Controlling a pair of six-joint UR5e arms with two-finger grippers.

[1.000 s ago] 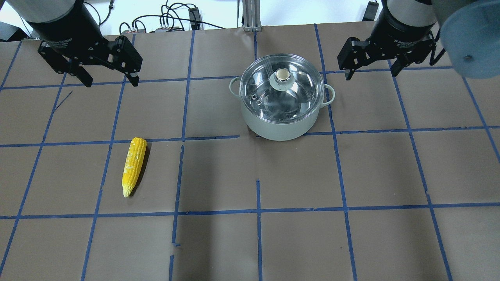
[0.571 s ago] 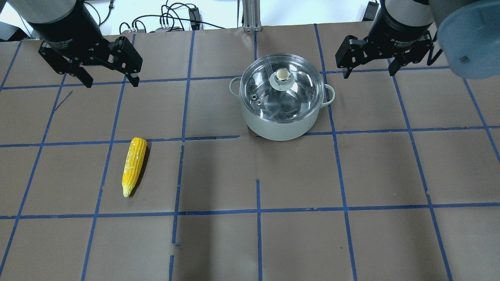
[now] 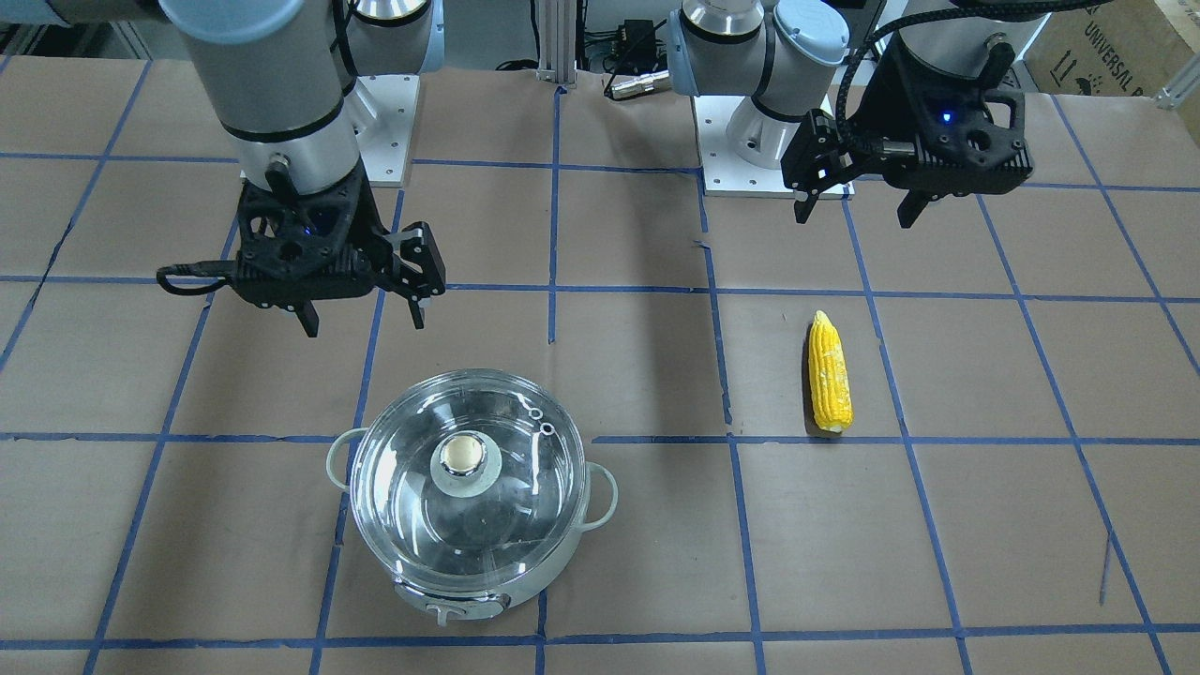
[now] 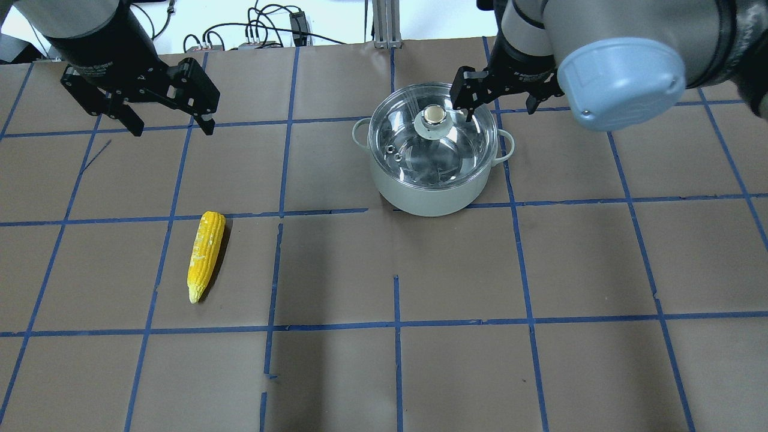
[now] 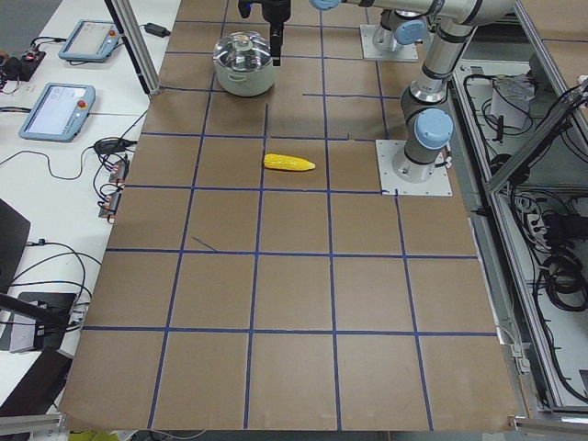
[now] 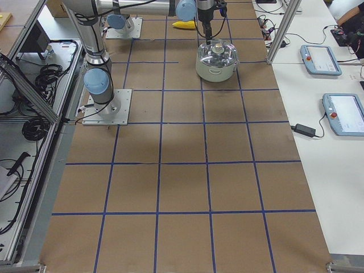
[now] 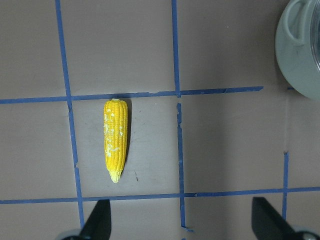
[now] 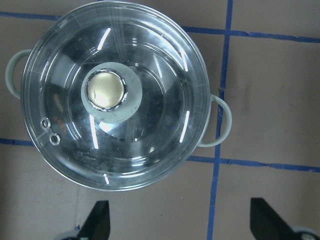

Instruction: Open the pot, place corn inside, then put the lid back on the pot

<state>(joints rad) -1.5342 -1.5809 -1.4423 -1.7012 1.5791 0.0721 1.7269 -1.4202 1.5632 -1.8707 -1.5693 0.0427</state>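
The pale green pot point(image 4: 429, 201) stands at the table's middle with the clear glass lid point(image 4: 444, 159) on it, and it also shows in the front view point(image 3: 511, 600). The right wrist view looks straight down on the lid point(image 8: 150, 150). My right gripper point(image 4: 497, 108) is open and empty, hovering above the pot's rim on the robot's side point(image 3: 363, 323). The yellow corn point(image 4: 205, 255) lies on the table, apart from the pot. My left gripper point(image 4: 173, 128) is open and empty, high above the table, short of the corn point(image 7: 115, 140).
The table is covered in brown paper with a blue tape grid point(image 4: 396, 324). Cables point(image 4: 264, 30) lie along its far edge in the overhead view. Tablets and pendants point(image 6: 341, 111) lie on the side benches.
My right arm has swung left from the table's right side to above the pot. My left gripper, the corn, the pot and the lid have stayed put.
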